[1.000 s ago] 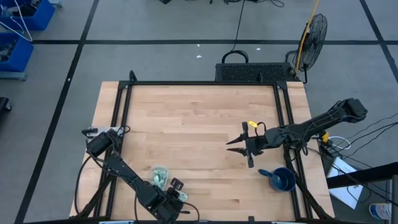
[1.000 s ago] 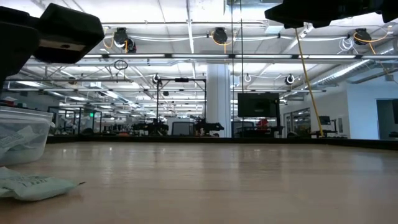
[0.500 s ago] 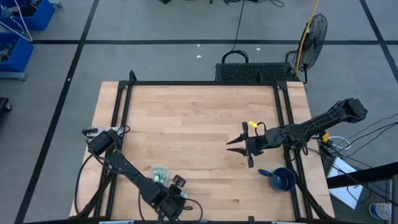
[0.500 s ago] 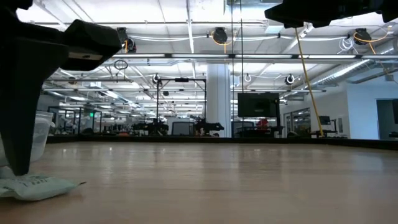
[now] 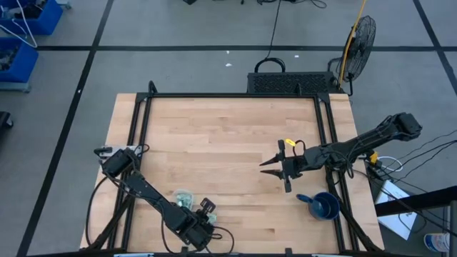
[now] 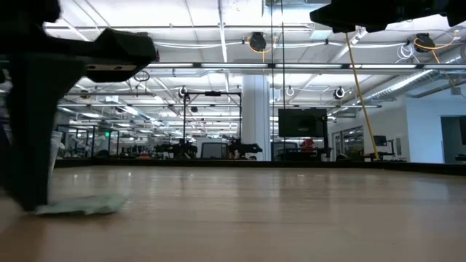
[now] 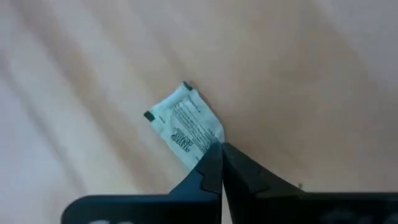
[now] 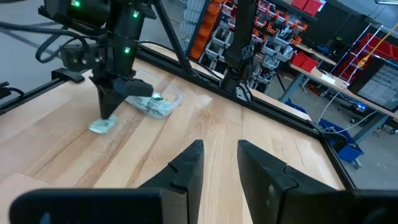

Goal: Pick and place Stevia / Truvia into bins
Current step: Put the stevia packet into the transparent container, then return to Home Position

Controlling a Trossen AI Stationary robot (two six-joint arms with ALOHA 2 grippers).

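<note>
High view: the left gripper (image 5: 202, 223) sits low at the table's (image 5: 228, 135) near edge, just beside the clear tub (image 5: 183, 199). The right gripper (image 5: 275, 168) waits mid-table, near a blue cup (image 5: 325, 205).

Low view: a pale green sachet (image 6: 81, 206) lies flat on the wood, under a dark finger.

Left wrist view: the fingers (image 7: 211, 171) are pressed together on one short end of the sachet (image 7: 185, 124), seemingly to lift it by its edge; its long axis runs slantwise from the fingertips, up and to the left.

Right wrist view: the right gripper's fingers (image 8: 188, 163) stand spread and empty; the tub (image 8: 152, 93) holds sachets, with the pinched one (image 8: 102, 126) outside it.

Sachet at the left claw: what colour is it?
The sachet is white with green corners and dark print, clearest in the left wrist view.
</note>
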